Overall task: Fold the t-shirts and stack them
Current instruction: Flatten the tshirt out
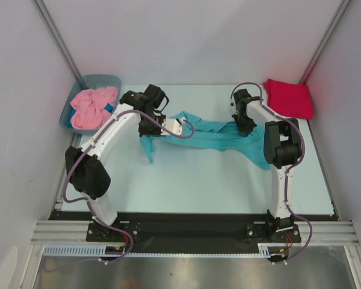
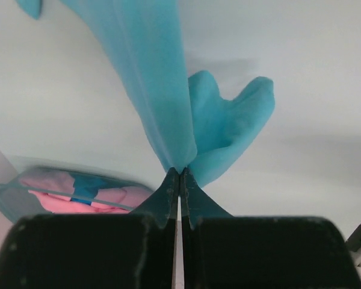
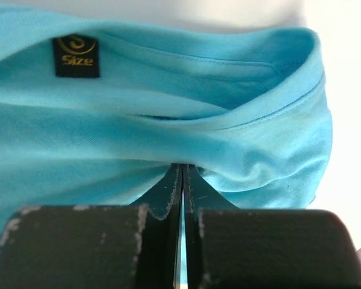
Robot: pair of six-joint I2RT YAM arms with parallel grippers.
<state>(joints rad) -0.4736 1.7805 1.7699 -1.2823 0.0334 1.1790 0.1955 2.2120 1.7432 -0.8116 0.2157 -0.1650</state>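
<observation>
The turquoise t-shirt (image 1: 213, 137) hangs bunched and stretched between my two grippers above the middle of the table. My left gripper (image 1: 180, 124) is shut on one end of it. In the left wrist view the cloth (image 2: 162, 90) runs straight out from the pinched left gripper (image 2: 179, 171). My right gripper (image 1: 245, 127) is shut on the other end. In the right wrist view my right gripper (image 3: 182, 167) pinches the cloth just below the collar (image 3: 186, 84), and a black size label (image 3: 76, 55) shows. The crimson t-shirt (image 1: 289, 97) lies folded at the back right corner. The pink t-shirt (image 1: 93, 107) lies crumpled in the tub.
The grey-blue plastic tub (image 1: 102, 78) stands at the back left, on the table's corner, and also shows as the tub (image 2: 3, 198) in the left wrist view. White walls close in the back and both sides. Both arm bases stand at the near edge.
</observation>
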